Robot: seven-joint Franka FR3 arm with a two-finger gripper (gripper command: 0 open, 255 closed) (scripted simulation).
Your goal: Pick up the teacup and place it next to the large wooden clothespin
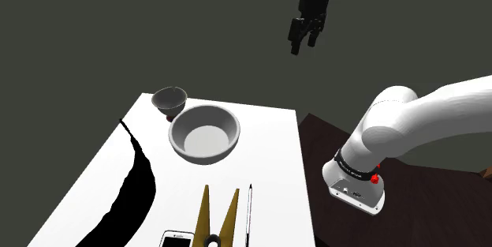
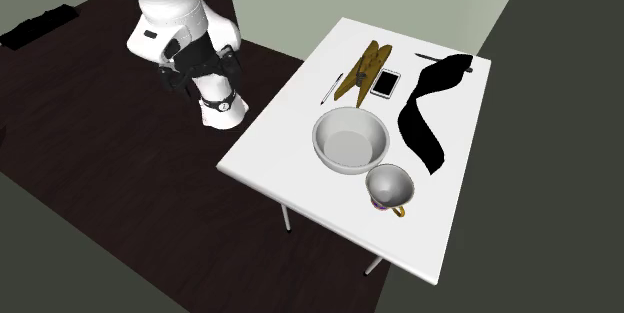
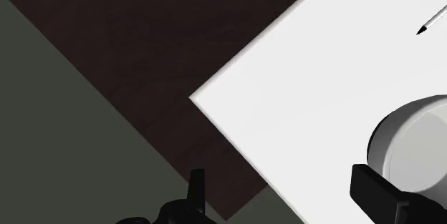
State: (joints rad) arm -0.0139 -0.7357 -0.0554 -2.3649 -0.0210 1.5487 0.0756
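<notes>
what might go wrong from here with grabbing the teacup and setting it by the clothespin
1. The teacup stands right beside the bowl; the open gripper, high above them, may knock the bowl on its way down.
2. The clothespin has a phone on one side and a pen on the other, so the teacup could land on either.

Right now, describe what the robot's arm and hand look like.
The arm is smooth, rounded and white, with a dark band near its base and small red marks beside it. The hand is all black and blocky, with two short fingers.
</notes>
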